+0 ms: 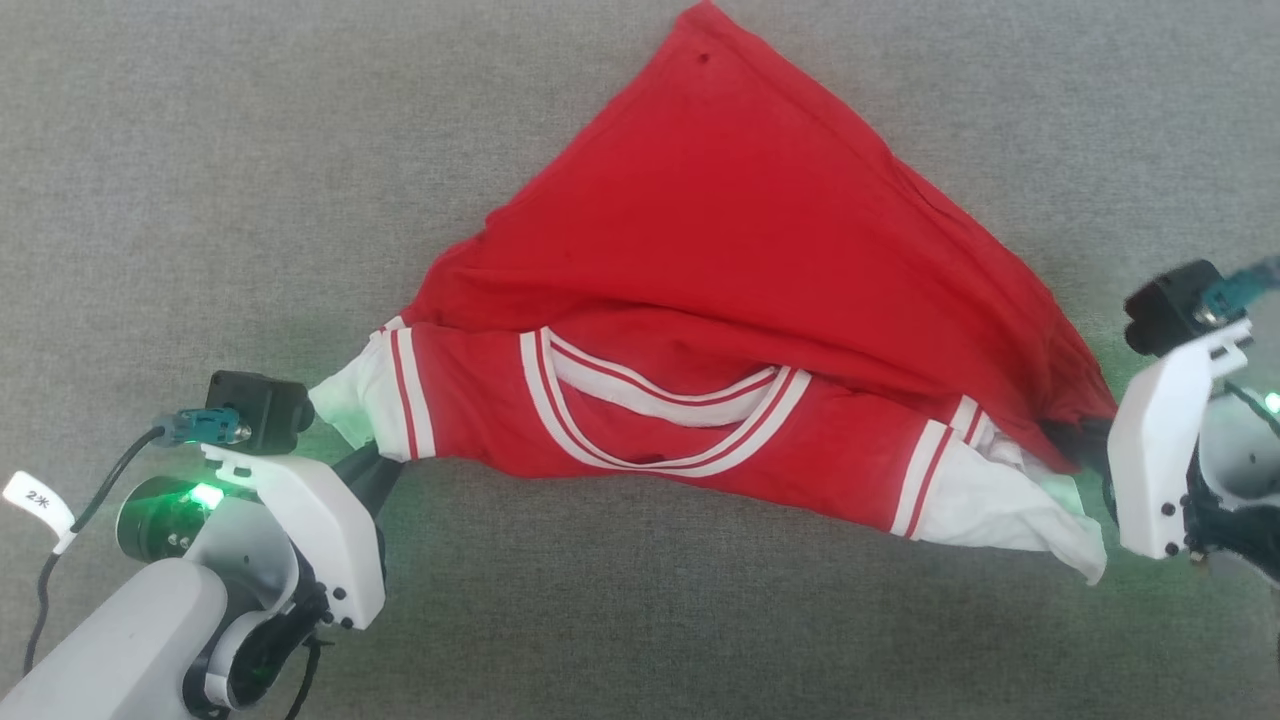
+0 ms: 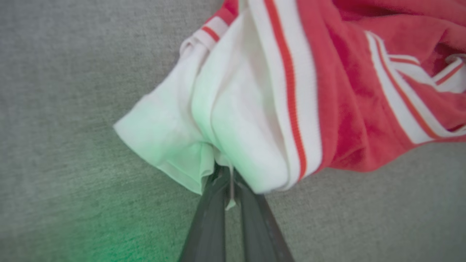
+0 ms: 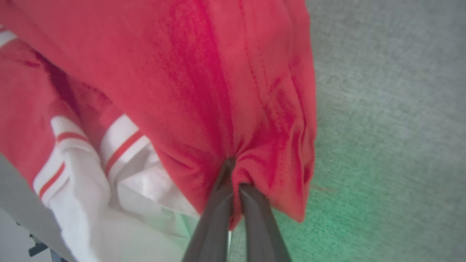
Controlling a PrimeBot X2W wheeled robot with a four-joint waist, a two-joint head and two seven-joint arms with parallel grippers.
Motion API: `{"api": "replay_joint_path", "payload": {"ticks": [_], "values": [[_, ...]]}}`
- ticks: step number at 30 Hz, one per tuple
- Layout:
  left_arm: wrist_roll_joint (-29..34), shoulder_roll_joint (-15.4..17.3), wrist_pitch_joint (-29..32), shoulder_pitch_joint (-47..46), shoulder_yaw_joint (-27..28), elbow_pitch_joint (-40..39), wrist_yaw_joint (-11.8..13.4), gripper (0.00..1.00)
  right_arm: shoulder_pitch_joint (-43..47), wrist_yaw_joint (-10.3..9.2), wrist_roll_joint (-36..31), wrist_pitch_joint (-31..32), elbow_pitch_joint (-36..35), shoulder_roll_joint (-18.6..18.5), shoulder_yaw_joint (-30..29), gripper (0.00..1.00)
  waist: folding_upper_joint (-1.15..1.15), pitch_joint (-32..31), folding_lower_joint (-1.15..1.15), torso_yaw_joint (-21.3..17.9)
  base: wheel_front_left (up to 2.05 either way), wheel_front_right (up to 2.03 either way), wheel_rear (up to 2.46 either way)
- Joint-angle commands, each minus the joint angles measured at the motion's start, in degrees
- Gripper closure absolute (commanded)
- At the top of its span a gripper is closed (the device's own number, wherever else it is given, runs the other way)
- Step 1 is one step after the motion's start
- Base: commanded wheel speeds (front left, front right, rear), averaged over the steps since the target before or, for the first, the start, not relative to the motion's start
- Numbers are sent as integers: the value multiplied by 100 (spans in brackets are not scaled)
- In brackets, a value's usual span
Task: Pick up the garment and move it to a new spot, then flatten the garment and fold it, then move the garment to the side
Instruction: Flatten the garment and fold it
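Note:
The garment (image 1: 730, 300) is a red shirt with white sleeves and red-and-white striped trim, stretched between my two grippers above the grey surface, its back side up and one corner reaching the top of the head view. My left gripper (image 1: 372, 462) is shut on the white left sleeve (image 2: 218, 120), the cloth pinched between its dark fingers (image 2: 209, 218). At the right, my right gripper (image 1: 1075, 440) is shut on bunched red cloth (image 3: 236, 109) beside the other white sleeve (image 1: 1000, 500). Any lettering on the front is hidden.
Grey felt-like surface (image 1: 200, 150) lies all around the shirt, lit green near both wrists. A pale edge with a bit of dark hardware (image 3: 36, 249) shows at the lower left of the right wrist view.

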Motion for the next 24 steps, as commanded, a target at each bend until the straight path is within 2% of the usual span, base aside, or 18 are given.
{"api": "replay_joint_path", "payload": {"ticks": [1,4,5,6,7,8,10,17,24], "values": [[-21,-76,86,47,-67,83,32,100,324,-9,-92,67,122,154,-10,100,0,23,0,19,0,0,0],[-6,-96,87,6,-83,95,28,100,594,-11,-358,-111,302,534,-287,100,0,66,0,51,0,0,0],[-5,-110,83,-6,-92,106,15,100,621,-12,-488,-155,376,627,-350,83,0,69,0,62,0,0,0],[-10,-118,78,-15,-96,118,6,100,658,-13,-572,-155,432,687,-367,58,0,72,0,68,0,0,0],[-15,-121,67,-13,-96,134,0,100,682,-14,-599,-186,465,773,-414,5,0,72,0,67,0,0,0],[-19,-126,64,-10,-100,150,-6,100,677,-14,-649,-223,454,837,-447,0,0,65,0,67,0,0,0],[-29,-136,48,15,-117,175,-14,100,678,-14,-675,-160,335,857,-464,0,0,33,0,66,0,0,0],[-96,-93,-9,229,-119,153,-13,100,531,-7,-620,-163,-907,735,-998,0,0,-114,0,80,0,0,0],[-86,-153,-16,210,-185,101,-38,100,102,-7,-769,-259,-1504,861,-1250,0,0,-90,0,260,0,0,0]]}}
